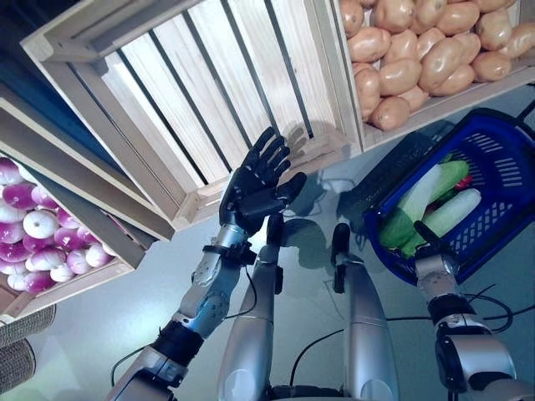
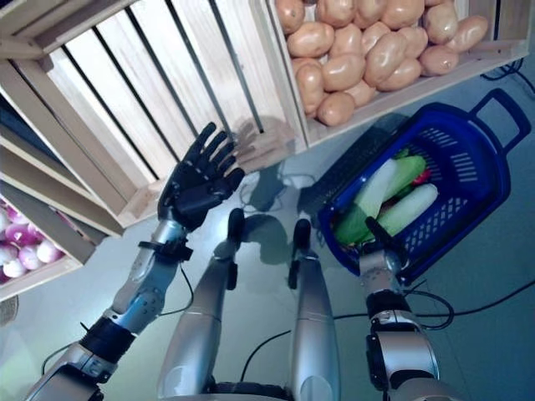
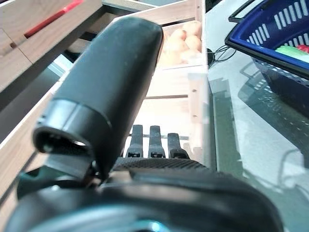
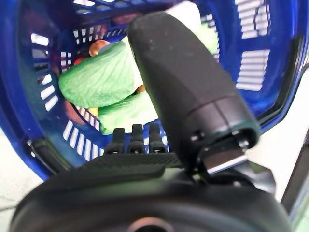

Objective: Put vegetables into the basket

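Observation:
A blue plastic basket [image 1: 501, 159] is at my right, with my right hand [image 1: 428, 244] open just above its near rim [image 4: 46, 154]. Inside lie green-and-white leafy vegetables [image 4: 99, 79], a long pale one [image 1: 451, 209] and something red [image 2: 422, 175]. My left hand [image 1: 255, 180] is raised in front of an empty slatted wooden crate [image 1: 209, 92]. It is open with straight fingers [image 3: 150, 142] and holds nothing.
A wooden crate full of potatoes [image 1: 426, 50] stands to the right of the empty crate, just beyond the basket. At the far left, a lower crate holds purple-and-white round vegetables [image 1: 33, 234]. Grey floor [image 1: 100, 326] lies below.

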Tool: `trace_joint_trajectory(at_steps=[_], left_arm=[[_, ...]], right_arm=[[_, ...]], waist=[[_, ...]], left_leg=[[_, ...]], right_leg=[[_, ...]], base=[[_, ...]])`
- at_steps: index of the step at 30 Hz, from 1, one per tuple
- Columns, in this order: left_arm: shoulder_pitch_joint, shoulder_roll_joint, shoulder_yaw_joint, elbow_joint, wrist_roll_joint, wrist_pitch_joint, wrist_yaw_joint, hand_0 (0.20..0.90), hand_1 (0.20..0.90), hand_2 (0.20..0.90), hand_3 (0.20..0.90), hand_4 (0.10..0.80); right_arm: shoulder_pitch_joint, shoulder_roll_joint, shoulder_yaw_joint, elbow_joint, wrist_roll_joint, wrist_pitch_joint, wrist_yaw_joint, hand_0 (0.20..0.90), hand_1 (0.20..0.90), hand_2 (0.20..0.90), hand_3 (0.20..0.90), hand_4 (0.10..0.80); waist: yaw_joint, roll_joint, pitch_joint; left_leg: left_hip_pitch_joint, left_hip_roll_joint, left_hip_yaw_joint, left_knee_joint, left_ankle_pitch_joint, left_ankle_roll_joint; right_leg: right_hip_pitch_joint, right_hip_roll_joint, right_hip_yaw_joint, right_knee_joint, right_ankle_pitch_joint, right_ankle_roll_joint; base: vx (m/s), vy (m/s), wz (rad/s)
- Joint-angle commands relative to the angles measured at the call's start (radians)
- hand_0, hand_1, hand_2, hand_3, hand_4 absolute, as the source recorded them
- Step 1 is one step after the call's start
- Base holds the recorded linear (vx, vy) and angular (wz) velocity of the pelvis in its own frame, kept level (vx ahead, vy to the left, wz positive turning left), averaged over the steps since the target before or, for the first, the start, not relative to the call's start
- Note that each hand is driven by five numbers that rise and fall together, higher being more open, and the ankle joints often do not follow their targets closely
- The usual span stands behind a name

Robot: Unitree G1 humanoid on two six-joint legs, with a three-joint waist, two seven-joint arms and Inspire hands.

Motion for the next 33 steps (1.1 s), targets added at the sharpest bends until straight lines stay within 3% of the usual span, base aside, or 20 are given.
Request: trace_joint_trajectory(at_steps=[1,9,16,18,21,27,29,33], left_arm=[[-0.011,0.000,0.039,-0.112,0.034,-0.048,-0.037,0.900,0.900,0.900,0.900,0.800],[0.042,0.019,0.075,-0.090,0.075,-0.019,-0.101,0.900,0.900,0.900,0.900,0.800],[0.111,0.087,0.042,-0.130,0.292,0.065,-0.374,0.900,0.900,0.900,0.900,0.800],[0.112,0.093,0.023,-0.133,0.344,0.076,-0.393,0.900,0.900,0.900,0.900,0.800],[0.085,0.109,-0.036,-0.107,0.387,0.136,-0.364,0.900,0.900,0.900,0.900,0.800],[0.075,0.121,-0.123,0.039,0.590,0.178,-0.329,0.900,0.900,0.900,0.900,0.800],[0.062,0.116,-0.183,0.133,0.736,0.132,-0.297,0.900,0.900,0.900,0.900,0.800],[0.046,0.102,-0.245,0.224,0.876,0.139,-0.255,0.900,0.900,0.900,0.900,0.800]], right_arm=[[0.068,-0.057,0.006,-0.068,-0.079,-0.066,-0.060,0.900,0.900,0.900,0.900,0.800],[0.159,-0.030,0.012,-0.047,-0.173,-0.108,0.017,0.900,0.900,0.900,0.900,0.800],[0.322,-0.010,0.062,-0.105,-0.359,-0.085,0.069,0.900,0.900,0.900,0.900,0.800],[0.334,-0.004,0.069,-0.099,-0.388,-0.070,0.070,0.900,0.900,0.900,0.900,0.800],[0.357,-0.005,0.092,-0.045,-0.428,-0.043,0.127,0.900,0.900,0.900,0.900,0.800],[0.406,0.012,0.181,-0.007,-0.590,0.040,0.217,0.900,0.900,0.900,0.900,0.800],[0.413,0.008,0.233,0.037,-0.664,0.055,0.261,0.900,0.900,0.900,0.900,0.800],[0.418,0.011,0.298,0.072,-0.776,0.073,0.320,0.900,0.900,0.900,0.900,0.800]], waist=[[0.014,-0.004,-0.003],[0.030,-0.005,-0.009],[0.014,-0.017,-0.141],[0.008,-0.018,-0.159],[-0.006,-0.025,-0.213],[-0.031,-0.041,-0.284],[-0.041,-0.045,-0.307],[-0.049,-0.046,-0.329]], left_leg=[[0.064,-0.038,0.039,-0.004,-0.047,0.038],[0.286,-0.012,0.012,-0.165,0.004,0.020],[0.446,0.023,0.023,-0.313,0.036,0.005],[0.466,0.027,0.028,-0.327,0.038,0.004],[0.520,0.036,0.034,-0.359,0.039,0.001],[0.583,0.045,0.057,-0.364,0.019,0.003],[0.607,0.049,0.066,-0.365,0.007,0.005],[0.631,0.048,0.070,-0.368,-0.004,0.009]], right_leg=[[0.150,0.042,-0.061,-0.179,0.132,-0.053],[0.383,0.033,-0.082,-0.308,0.138,-0.048],[0.542,0.024,-0.078,-0.454,0.169,-0.032],[0.560,0.025,-0.074,-0.468,0.172,-0.028],[0.617,0.022,-0.066,-0.507,0.178,-0.018],[0.670,0.016,-0.049,-0.532,0.177,-0.006],[0.688,0.012,-0.044,-0.542,0.178,0.001],[0.706,0.009,-0.034,-0.544,0.174,0.007]], base=[[0.022,-0.013,-0.04],[0.040,0.000,-0.01],[0.101,0.071,0.00],[0.075,0.098,-0.05],[0.139,0.093,-0.05],[0.123,0.067,-0.06],[0.113,0.055,-0.05],[0.090,0.044,-0.07]])
